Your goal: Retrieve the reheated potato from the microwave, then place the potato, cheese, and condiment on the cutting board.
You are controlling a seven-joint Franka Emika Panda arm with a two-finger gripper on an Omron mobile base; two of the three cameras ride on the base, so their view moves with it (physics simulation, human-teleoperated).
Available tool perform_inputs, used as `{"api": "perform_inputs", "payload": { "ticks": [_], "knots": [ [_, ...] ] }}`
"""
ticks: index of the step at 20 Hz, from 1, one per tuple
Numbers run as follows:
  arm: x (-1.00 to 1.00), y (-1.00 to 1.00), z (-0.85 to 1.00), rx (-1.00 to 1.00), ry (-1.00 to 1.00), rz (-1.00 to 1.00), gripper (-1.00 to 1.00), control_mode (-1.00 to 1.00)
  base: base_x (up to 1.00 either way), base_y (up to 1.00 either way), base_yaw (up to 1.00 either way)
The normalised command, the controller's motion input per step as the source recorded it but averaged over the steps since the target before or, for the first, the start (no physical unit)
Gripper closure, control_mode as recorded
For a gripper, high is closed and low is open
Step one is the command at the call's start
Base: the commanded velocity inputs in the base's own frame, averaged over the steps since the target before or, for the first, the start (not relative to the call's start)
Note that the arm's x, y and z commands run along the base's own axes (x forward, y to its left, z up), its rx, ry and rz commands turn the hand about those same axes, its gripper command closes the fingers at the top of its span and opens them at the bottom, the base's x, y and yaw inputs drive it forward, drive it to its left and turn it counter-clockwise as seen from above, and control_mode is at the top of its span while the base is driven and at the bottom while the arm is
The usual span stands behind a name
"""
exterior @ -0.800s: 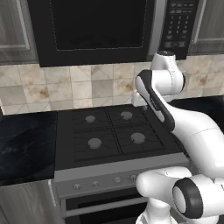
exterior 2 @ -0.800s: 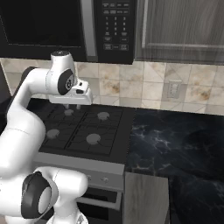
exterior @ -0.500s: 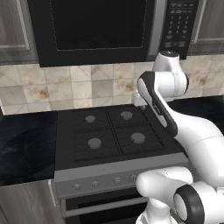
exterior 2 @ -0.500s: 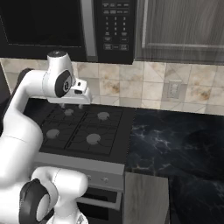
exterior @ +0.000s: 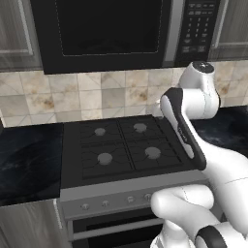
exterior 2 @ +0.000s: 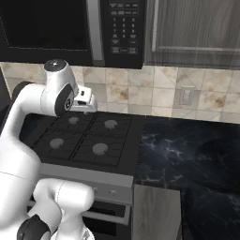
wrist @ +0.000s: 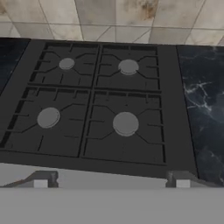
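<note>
The black microwave [exterior: 106,29] hangs above the stove with its dark glass door shut; its keypad [exterior 2: 123,26] is on its right side. My gripper [exterior 2: 84,111] hangs below it, over the front edge of the stove, pointing down and forward. In the hand view the gripper [wrist: 111,180] is open, its two fingertips [wrist: 41,179] wide apart with nothing between them. The potato, cheese, condiment and cutting board are out of view.
A black four-burner stove [exterior: 121,145] lies under the hand. Dark marble counter runs to its left [exterior: 29,160] and to its right [exterior 2: 187,154]. A tiled backsplash [exterior: 72,97] with a wall outlet [exterior 2: 186,96] stands behind. Grey wood cabinets [exterior 2: 197,28] flank the microwave.
The arm's upper joint has drawn back slightly and tipped, tilting the hand up. The hand is over the front edge of the stove and the jaws remain open.
</note>
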Motion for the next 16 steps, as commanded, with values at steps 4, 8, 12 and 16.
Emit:
{"api": "perform_inputs", "payload": {
  "ticks": [4,8,12,16],
  "knots": [
    [-0.03,-0.04,0.47,0.00,-0.25,0.00,-1.00,-1.00,0.00,0.00,0.00],
    [-0.03,-0.03,0.49,0.00,-0.35,-0.04,-1.00,-1.00,0.00,0.00,0.00],
    [-0.01,-0.04,0.46,0.00,-0.45,-0.04,-1.00,-1.00,0.00,0.00,0.00],
    [0.00,-0.06,0.43,0.00,-0.42,-0.03,-1.00,-1.00,0.00,0.00,0.00]
  ]
}}
